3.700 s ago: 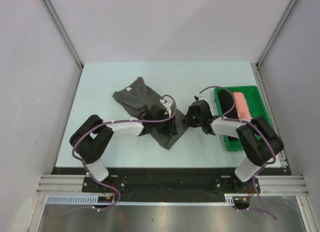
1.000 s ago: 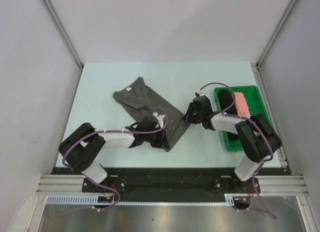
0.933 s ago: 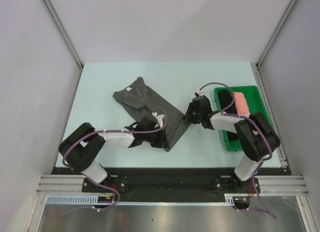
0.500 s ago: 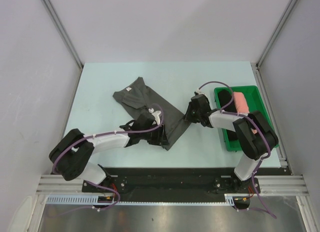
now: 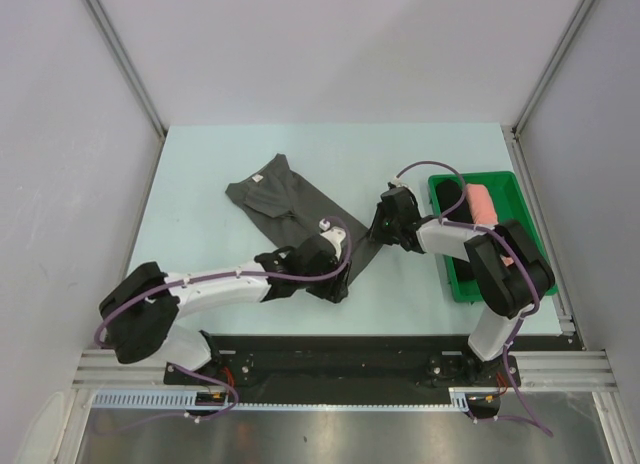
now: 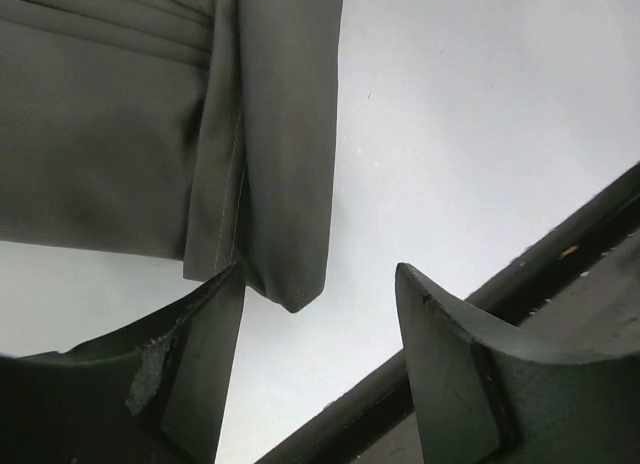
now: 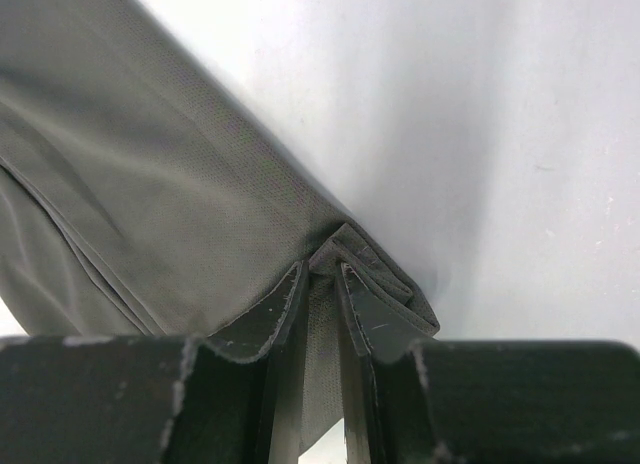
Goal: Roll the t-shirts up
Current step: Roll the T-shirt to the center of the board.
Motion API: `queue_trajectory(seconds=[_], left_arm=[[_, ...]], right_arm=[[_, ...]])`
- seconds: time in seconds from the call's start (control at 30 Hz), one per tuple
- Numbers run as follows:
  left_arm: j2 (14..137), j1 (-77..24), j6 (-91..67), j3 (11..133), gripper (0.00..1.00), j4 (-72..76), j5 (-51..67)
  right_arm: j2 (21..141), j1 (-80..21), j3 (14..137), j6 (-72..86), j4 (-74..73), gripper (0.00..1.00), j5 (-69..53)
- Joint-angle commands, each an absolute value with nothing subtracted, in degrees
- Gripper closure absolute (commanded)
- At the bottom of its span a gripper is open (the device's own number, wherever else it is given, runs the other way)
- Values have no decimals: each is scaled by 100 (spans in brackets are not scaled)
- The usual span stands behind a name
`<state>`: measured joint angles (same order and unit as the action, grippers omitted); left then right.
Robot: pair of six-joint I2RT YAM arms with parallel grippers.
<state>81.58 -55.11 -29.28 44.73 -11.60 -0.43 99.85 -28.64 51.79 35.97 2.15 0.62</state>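
T-shirt [image 5: 290, 199] on table [image 5: 420, 149], tray [image 5: 478, 176] at right

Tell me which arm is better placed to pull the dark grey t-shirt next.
Probably right: the right fingers pinch the dark grey cloth t-shirt at its folded edge. The left fingers stand open, holding nothing.

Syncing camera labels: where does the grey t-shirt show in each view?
Top external: grey t-shirt lies diagonally, centre-left on the table.
Left wrist: upper left, a folded corner pointing down between the fingers of the open left hand.
Right wrist: left and centre, its edge pinched in the right hand.
Shared landmark: the pale table, bare beside the shirt in all three.
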Motion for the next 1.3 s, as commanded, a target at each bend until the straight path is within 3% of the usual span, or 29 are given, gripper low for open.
queue_trajectory(seconds=[0.0, 0.3, 0.5, 0.63, 0.83, 1.27], left_arm=[[8401, -5835, -2760, 4737, 34, -1415, -861], [8754, -6012, -2804, 4720, 41, -994, -1187], [8596, -6012, -2979, 4404, 55, -501, -949], [8508, -5942, -3093, 4228, 74, -264, -731], [8315, -5696, -3296, 3912, 89, -62, -545], [8463, -4518, -3902, 3077, 96, 1344, 1414]], right_arm=[[10116, -2856, 5309, 3542, 97, 78, 220], [10169, -2856, 5326, 3560, 114, 79, 167], [10187, -2839, 5326, 3542, 88, 79, 167], [10213, -2830, 5326, 3542, 105, 79, 150], [10248, -2821, 5344, 3542, 123, 79, 97], [10240, -2742, 5344, 3542, 132, 78, 79]])
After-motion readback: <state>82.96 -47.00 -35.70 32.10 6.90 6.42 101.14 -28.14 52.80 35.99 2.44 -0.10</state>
